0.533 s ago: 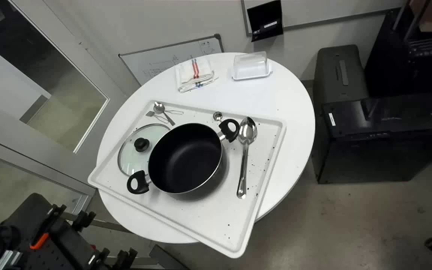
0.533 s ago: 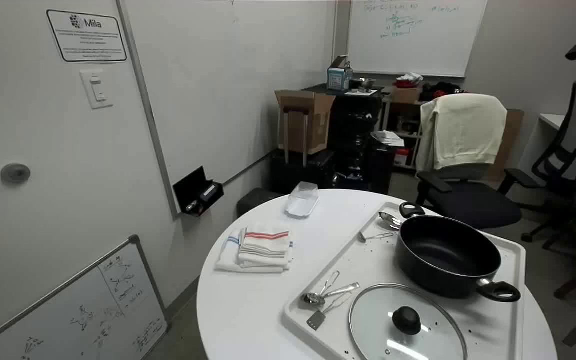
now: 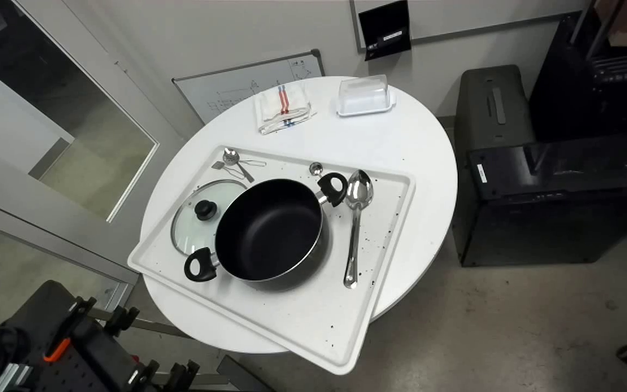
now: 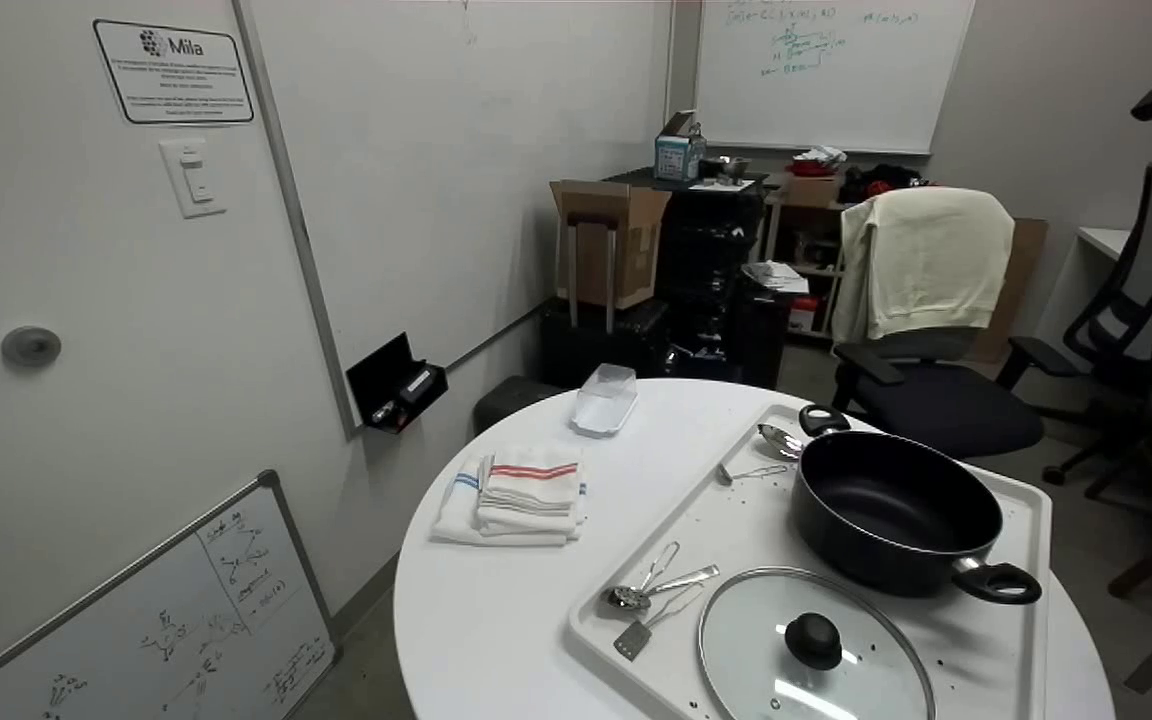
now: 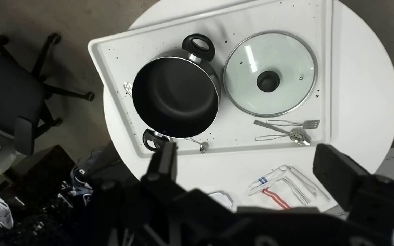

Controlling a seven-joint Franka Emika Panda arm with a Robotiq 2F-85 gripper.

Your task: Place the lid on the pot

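Note:
The lid is a clear glass disc with a metal rim and a black knob. It lies flat on the white tray in both exterior views (image 3: 189, 231) (image 4: 766, 640) and in the wrist view (image 5: 245, 89). The black pot stands upright and uncovered beside it (image 3: 270, 231) (image 4: 896, 500) (image 5: 176, 97). In an exterior view the pot hides part of the lid. My gripper (image 5: 245, 150) shows only in the wrist view. Its fingers are wide apart with nothing between them. It is above the table, apart from lid and pot, and one fingertip overlaps a pot handle in the picture.
The tray (image 3: 292, 326) sits on a round white table (image 3: 428, 163). A large metal spoon (image 3: 356, 218) and several small utensils (image 5: 286, 131) lie on it. Folded towels (image 4: 526, 500) and a clear-covered dish (image 4: 606, 400) stand on the table. A whiteboard (image 4: 186, 620) leans against the wall.

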